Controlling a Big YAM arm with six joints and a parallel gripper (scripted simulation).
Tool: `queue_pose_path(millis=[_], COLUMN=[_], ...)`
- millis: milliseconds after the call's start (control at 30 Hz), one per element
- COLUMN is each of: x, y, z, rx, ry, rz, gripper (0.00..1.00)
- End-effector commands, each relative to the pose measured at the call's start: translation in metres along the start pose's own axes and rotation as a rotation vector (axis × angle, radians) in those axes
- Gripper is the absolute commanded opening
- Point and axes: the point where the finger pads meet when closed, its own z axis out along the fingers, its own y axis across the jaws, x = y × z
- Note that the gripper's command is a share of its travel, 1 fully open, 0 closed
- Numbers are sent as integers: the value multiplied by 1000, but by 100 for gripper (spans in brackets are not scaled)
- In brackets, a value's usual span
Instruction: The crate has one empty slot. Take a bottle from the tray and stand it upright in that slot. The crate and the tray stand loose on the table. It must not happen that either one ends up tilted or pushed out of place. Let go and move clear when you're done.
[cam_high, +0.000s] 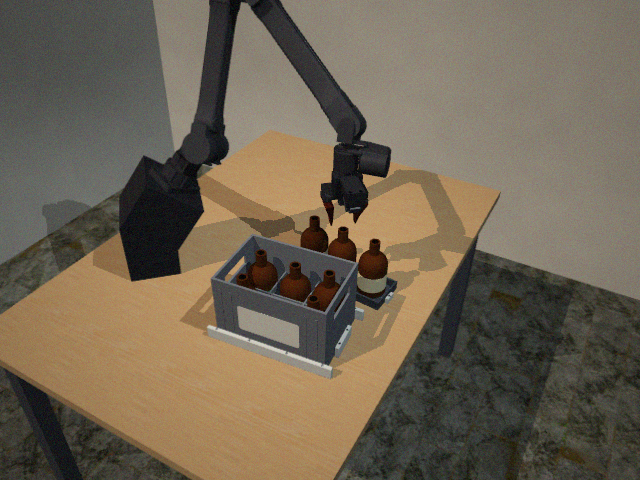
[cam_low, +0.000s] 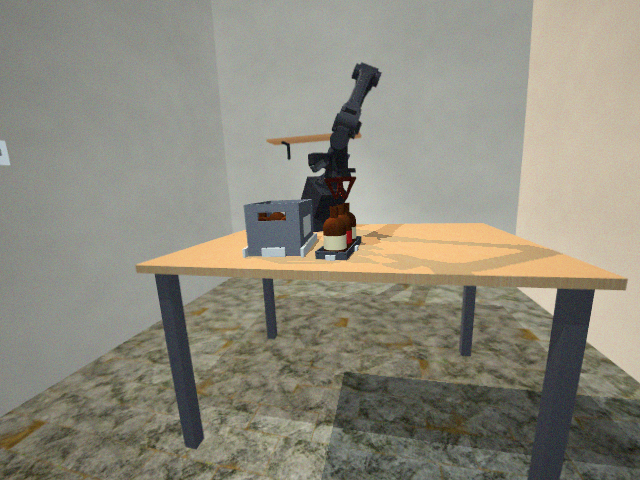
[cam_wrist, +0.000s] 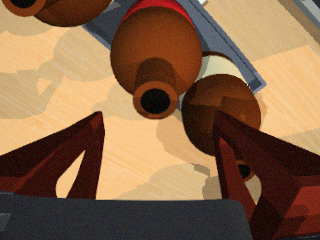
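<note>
My gripper (cam_high: 343, 223) (cam_low: 340, 198) (cam_wrist: 158, 121) is open and empty, pointing down above the bottles in the tray (cam_high: 375, 303) (cam_wrist: 220, 39). The red-labelled middle bottle (cam_high: 342, 249) (cam_wrist: 155, 50) stands upright; its mouth appears between the fingertips in the wrist view. A cream-labelled bottle (cam_high: 314, 239) (cam_wrist: 220, 107) stands at one end, partly behind a finger in the wrist view. Another cream-labelled bottle (cam_high: 372, 264) (cam_low: 334, 241) stands at the other end. The grey crate (cam_high: 227, 310) (cam_low: 266, 235) holds several brown bottles. No neck shows in its front middle slot; the slot's floor is hidden.
White strips (cam_high: 268, 351) (cam_low: 272, 252) lie along the crate's base. The crate stands close beside the tray, its walls reaching well up the height of the bottles. The arm's dark base (cam_high: 155, 232) stands behind, to the left in the top view.
</note>
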Motion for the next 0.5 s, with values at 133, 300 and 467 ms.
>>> queue_pose_path(millis=[133, 300, 467], x=[-1, -2, -3], y=[25, 26, 24], z=[-13, -13, -8], rx=[-40, -41, -29], ry=[-18, -18, -11], rz=[-15, -16, -10], gripper=[61, 61, 61])
